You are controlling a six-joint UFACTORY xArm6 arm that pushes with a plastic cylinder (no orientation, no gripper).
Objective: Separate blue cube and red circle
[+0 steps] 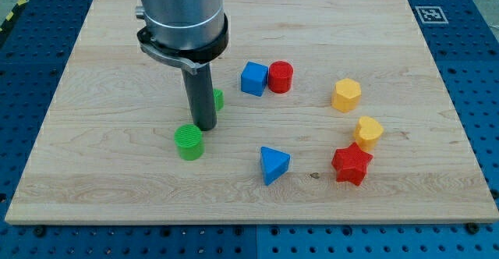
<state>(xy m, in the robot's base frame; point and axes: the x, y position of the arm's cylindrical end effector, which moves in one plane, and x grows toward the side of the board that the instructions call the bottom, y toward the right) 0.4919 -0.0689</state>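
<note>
The blue cube [253, 79] and the red circle [281, 77] sit side by side and touching, above the middle of the wooden board [101, 181], the cube on the left. My tip [205, 126] is down on the board to the left of and below the cube, about a cube's width or more away. It stands just above and right of a green cylinder [189, 142]. Another green block [217, 99] is mostly hidden behind the rod.
A blue triangle [273, 164] lies below the pair. A yellow hexagon [346, 95], a yellow heart [368, 131] and a red star [351, 164] stand at the view's right. The arm's large grey body [181, 13] covers the board's top left of centre.
</note>
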